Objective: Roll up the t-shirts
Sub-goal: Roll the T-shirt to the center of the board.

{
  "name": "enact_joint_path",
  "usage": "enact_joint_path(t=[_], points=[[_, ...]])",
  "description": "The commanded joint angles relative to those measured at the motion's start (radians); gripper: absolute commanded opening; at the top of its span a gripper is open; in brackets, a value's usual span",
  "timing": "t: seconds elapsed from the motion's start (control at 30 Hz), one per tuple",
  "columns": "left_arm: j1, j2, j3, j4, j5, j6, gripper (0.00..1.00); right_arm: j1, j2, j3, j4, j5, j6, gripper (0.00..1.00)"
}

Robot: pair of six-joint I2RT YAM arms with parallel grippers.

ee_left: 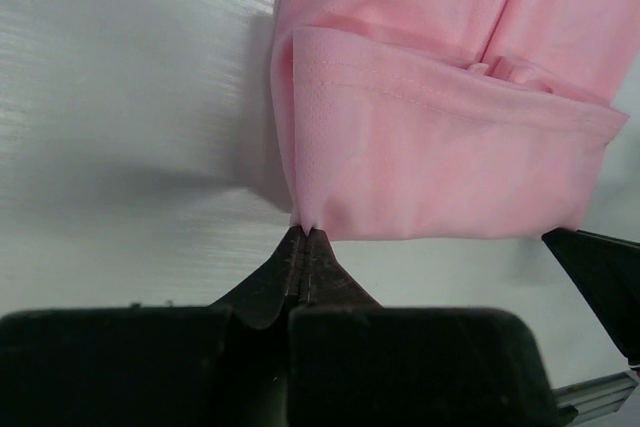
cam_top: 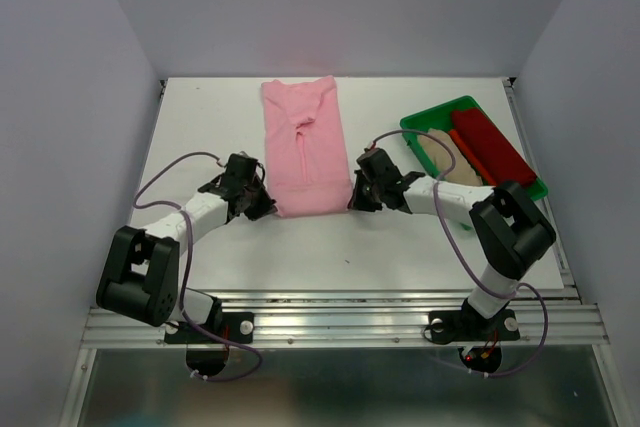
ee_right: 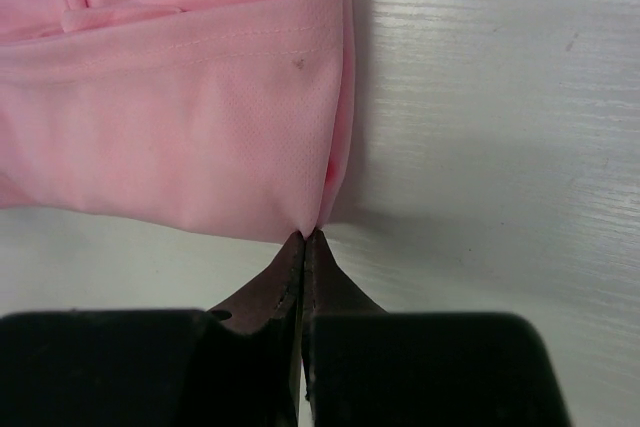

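Observation:
A light pink t-shirt [cam_top: 305, 147] lies folded into a long strip in the middle of the white table, its near end turned over into a fold. My left gripper [cam_top: 270, 209] is shut on the fold's near left corner; in the left wrist view the pink t-shirt [ee_left: 440, 137] fills the upper right and the left gripper [ee_left: 306, 232] pinches its corner. My right gripper [cam_top: 352, 202] is shut on the near right corner, where the pink t-shirt [ee_right: 190, 117] meets the right gripper [ee_right: 308, 236]. A dark red t-shirt [cam_top: 492, 145] and a beige t-shirt [cam_top: 448, 159] lie rolled in the tray.
A green plastic tray [cam_top: 432, 114] stands at the right side of the table, just behind my right arm. The white table [cam_top: 200, 117] ends at a metal rail along its near edge. Grey walls close in the left, right and back.

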Motion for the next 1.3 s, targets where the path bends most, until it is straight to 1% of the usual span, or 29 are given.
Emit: enact_joint_path(t=[0.0,0.37,0.6,0.7,0.73,0.8,1.03,1.1,1.13,1.17,1.27], points=[[0.016,0.006,0.063,-0.066,0.006,-0.013,0.0,0.003,-0.034,0.049,-0.013,0.02,-0.004,0.01],[0.062,0.02,0.115,-0.078,0.054,-0.016,0.0,-0.033,-0.036,0.091,-0.013,0.003,-0.012,0.01],[0.071,0.027,0.14,-0.092,0.065,-0.012,0.0,-0.034,-0.022,0.115,-0.016,-0.014,-0.017,0.01],[0.071,0.018,0.123,-0.092,0.077,-0.008,0.0,-0.034,-0.025,0.108,-0.016,-0.015,-0.018,0.01],[0.071,0.015,0.106,-0.09,0.08,-0.008,0.0,-0.034,-0.026,0.1,-0.017,-0.047,-0.02,0.01],[0.071,0.012,0.089,-0.089,0.089,-0.007,0.0,-0.034,-0.028,0.088,-0.017,-0.055,-0.017,0.01],[0.071,-0.012,-0.009,-0.046,0.109,-0.001,0.01,-0.034,-0.036,0.017,0.001,-0.074,0.005,0.01],[0.071,-0.02,-0.014,-0.05,0.096,0.008,0.11,-0.034,-0.036,0.007,0.001,-0.071,-0.001,0.09],[0.071,-0.022,-0.014,-0.054,0.089,0.013,0.23,-0.034,-0.037,0.003,-0.002,-0.066,-0.004,0.14],[0.071,-0.026,-0.011,-0.06,0.074,0.025,0.3,-0.034,-0.045,0.003,-0.011,-0.054,-0.018,0.23],[0.071,-0.055,0.011,-0.09,0.034,0.05,0.46,-0.034,-0.057,0.014,-0.043,0.003,-0.049,0.31]])
